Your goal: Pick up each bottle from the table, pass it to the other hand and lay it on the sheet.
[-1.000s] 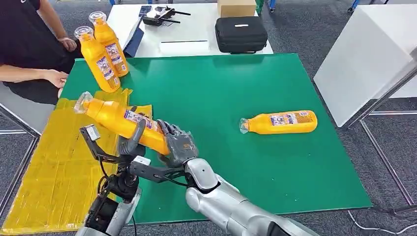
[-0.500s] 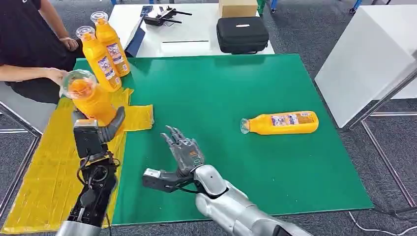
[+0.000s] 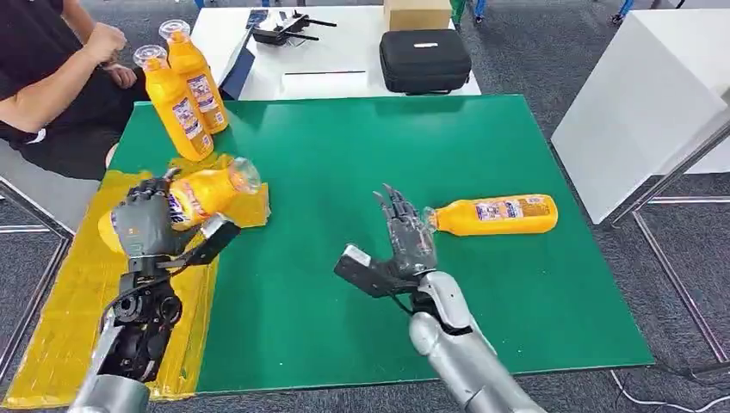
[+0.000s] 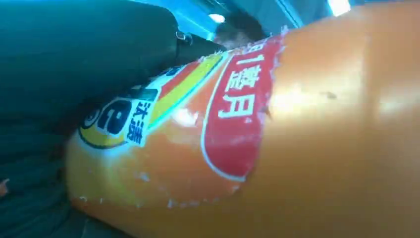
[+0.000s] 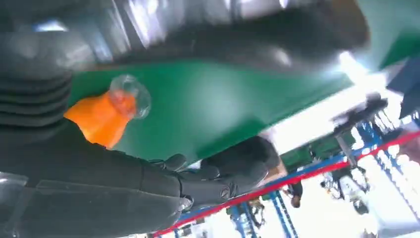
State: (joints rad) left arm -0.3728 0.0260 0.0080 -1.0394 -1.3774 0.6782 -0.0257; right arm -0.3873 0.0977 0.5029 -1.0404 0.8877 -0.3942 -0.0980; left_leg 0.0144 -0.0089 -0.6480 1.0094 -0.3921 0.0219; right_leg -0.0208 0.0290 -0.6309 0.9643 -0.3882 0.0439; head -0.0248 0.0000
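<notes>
My left hand [image 3: 145, 225] grips an orange bottle [image 3: 200, 191] over the yellow sheet [image 3: 77, 318] at the table's left; the bottle lies nearly level, its clear cap toward the green mat. Its label [image 4: 237, 109] looms close in the left wrist view. My right hand [image 3: 403, 234] hangs open above the green mat [image 3: 361, 155], fingers spread, just left of the cap of a second orange bottle [image 3: 491, 214] lying on its side. That bottle's neck and cap [image 5: 116, 106] show beside the right hand [image 5: 148, 178] in the right wrist view. Two more orange bottles [image 3: 176, 103] stand upright at the mat's far left corner.
A person [image 3: 52, 77] sits at the far left, close to the upright bottles. Behind the green mat a white table carries a black case [image 3: 424, 60], a cardboard box [image 3: 417, 13] and a controller [image 3: 284, 33]. A white panel [image 3: 646, 95] stands to the right.
My left hand has turned the bottle from upright to nearly level and moved it sideways over the sheet. My right hand has moved right, toward the lying bottle. The person's arm has lifted.
</notes>
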